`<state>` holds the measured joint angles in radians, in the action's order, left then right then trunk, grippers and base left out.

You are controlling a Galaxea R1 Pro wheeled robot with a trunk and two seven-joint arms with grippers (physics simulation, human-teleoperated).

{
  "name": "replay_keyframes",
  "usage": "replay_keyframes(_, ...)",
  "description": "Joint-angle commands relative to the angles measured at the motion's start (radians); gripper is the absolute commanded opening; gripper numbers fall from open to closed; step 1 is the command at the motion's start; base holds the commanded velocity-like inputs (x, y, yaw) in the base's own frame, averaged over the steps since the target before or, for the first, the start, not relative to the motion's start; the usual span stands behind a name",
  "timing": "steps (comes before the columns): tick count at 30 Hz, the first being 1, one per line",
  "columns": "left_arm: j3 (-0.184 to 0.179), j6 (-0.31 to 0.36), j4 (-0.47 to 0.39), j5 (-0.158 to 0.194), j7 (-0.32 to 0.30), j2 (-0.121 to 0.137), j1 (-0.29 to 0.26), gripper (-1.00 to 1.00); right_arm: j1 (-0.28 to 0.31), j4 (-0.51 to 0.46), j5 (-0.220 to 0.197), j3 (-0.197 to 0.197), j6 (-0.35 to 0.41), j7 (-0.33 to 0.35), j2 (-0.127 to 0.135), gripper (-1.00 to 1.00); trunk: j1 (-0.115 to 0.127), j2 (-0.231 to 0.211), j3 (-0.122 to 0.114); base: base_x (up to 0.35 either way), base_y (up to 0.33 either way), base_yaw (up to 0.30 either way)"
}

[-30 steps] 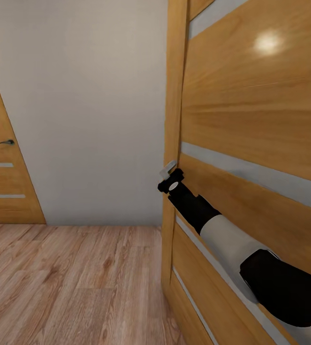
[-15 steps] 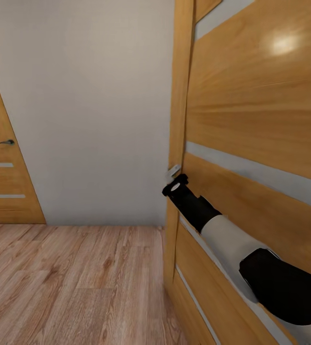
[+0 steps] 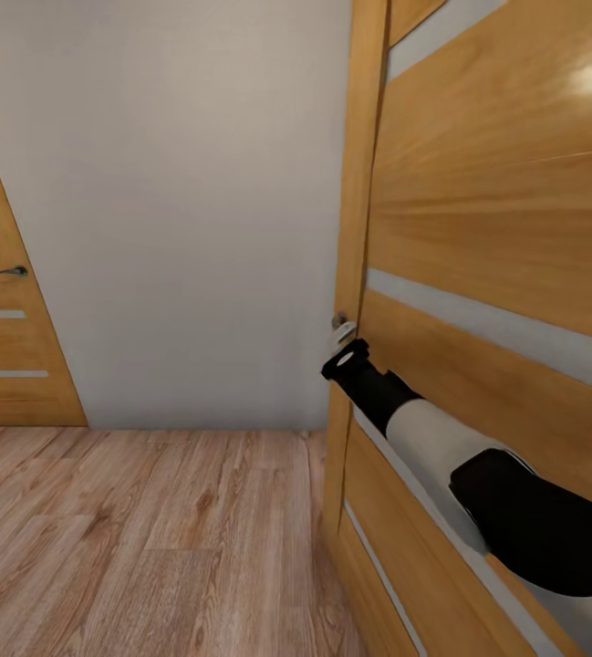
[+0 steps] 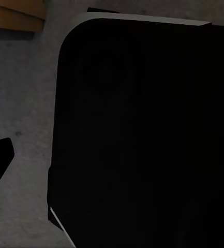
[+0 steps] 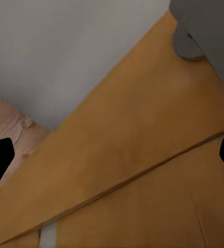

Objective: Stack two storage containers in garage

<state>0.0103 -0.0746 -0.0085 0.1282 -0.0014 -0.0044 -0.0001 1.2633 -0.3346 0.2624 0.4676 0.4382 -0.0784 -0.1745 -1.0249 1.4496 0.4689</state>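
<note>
floor: light wood planks (image 3: 131, 538) | wall: plain pale grey (image 3: 177, 201) | right: glossy orange-wood door with grey strips (image 3: 496, 255) | right hand (image 3: 343, 336) at door handle, grip: cannot tell

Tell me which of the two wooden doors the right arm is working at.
The near wooden door with pale horizontal stripes at the view's right: the right pincer sits at its metal handle. The far wooden door stands apart at the left.
</note>
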Motion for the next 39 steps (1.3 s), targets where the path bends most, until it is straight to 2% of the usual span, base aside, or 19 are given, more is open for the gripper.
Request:
replay_keyframes(1, 0.000, -0.002, -0.001, 0.008, 0.000, 0.000, 0.000, 1.00, 0.003, 0.004, 0.002, 0.000, 0.004, -0.003, 0.000, 1.00, 0.000, 0.000, 0.001, 0.000, 0.000, 0.000)
replay_keyframes(7, 0.000, -0.002, -0.001, 0.008, 0.000, 0.000, 0.000, 1.00, 0.034, 0.026, 0.000, -0.007, -0.001, -0.003, 0.000, 1.00, 0.000, 0.000, 0.001, 0.000, 0.000, 0.000)
replay_keyframes(8, 0.000, -0.002, -0.001, 0.008, 0.000, 0.000, 0.000, 1.00, 0.038, 0.031, 0.000, -0.015, -0.002, -0.003, 0.011, 1.00, 0.000, 0.000, 0.001, 0.000, 0.000, 0.000)
replay_keyframes(9, 0.000, -0.002, -0.001, 0.008, 0.000, 0.000, 0.000, 1.00, 0.042, 0.034, 0.000, -0.032, -0.003, -0.003, 0.045, 1.00, 0.000, 0.000, 0.001, 0.000, 0.000, 0.000)
replay_keyframes(12, 0.000, -0.002, -0.001, 0.008, 0.000, 0.000, 0.000, 1.00, 0.047, 0.034, 0.000, -0.035, -0.004, -0.002, 0.075, 1.00, 0.000, 0.000, 0.001, 0.000, 0.000, 0.000)
replay_keyframes(13, 0.000, -0.002, -0.001, 0.008, 0.000, 0.000, 0.000, 1.00, 0.052, 0.034, 0.000, -0.036, -0.004, -0.002, 0.112, 1.00, 0.000, 0.000, 0.001, 0.000, 0.000, 0.000)
replay_keyframes(14, 0.000, -0.002, -0.001, 0.008, 0.000, 0.000, 0.000, 1.00, 0.052, 0.034, 0.000, -0.036, -0.004, -0.002, 0.119, 1.00, 0.000, 0.000, 0.001, 0.000, 0.000, 0.000)
replay_keyframes(21, 0.000, -0.002, -0.001, 0.008, 0.000, 0.000, 0.000, 1.00, 0.053, 0.033, 0.000, -0.037, -0.004, -0.001, 0.136, 1.00, 0.000, 0.000, 0.001, 0.000, 0.000, 0.000)
replay_keyframes(25, 0.000, -0.002, -0.001, 0.008, 0.000, 0.000, 0.000, 1.00, 0.053, 0.029, 0.000, -0.039, -0.004, -0.001, 0.161, 1.00, 0.000, 0.000, 0.001, 0.000, 0.000, 0.000)
replay_keyframes(32, 0.000, -0.002, -0.001, 0.008, 0.000, 0.000, 0.000, 1.00, 0.053, 0.025, 0.001, -0.072, -0.004, -0.001, 0.208, 1.00, 0.000, 0.000, 0.001, 0.000, 0.000, 0.000)
replay_keyframes(39, 0.000, -0.002, -0.001, 0.008, 0.000, 0.000, 0.000, 1.00, 0.053, 0.022, 0.001, -0.079, -0.004, -0.001, 0.233, 1.00, 0.000, 0.000, 0.001, 0.000, 0.000, 0.000)
